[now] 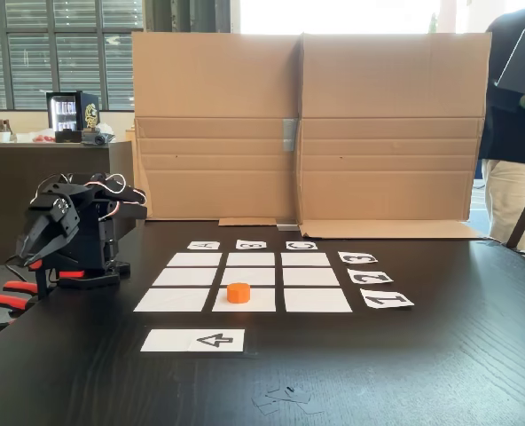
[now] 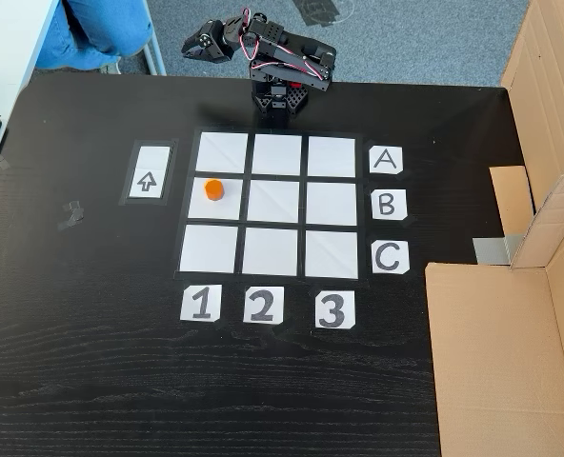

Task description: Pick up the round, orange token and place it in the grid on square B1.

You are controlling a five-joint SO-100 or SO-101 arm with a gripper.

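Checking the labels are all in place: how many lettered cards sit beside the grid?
3, in a column right of the grid in the fixed view from above: A top, B middle, C bottom.

The arm (image 1: 76,231) sits folded over its base, its end effector (image 1: 32,253) pointing down toward seven o'clock, holding nothing.

Person (image 1: 517,124): cut off by the frame edges at 3 o'clock, head out of frame; in a fixed view, blue-clad legs (image 2: 101,29) cropped at 11 o'clock. Cardboard box (image 2: 539,276): truncated at 3 to 5 o'clock. Gripper (image 2: 198,43): folded back, jaw state too small to tell.
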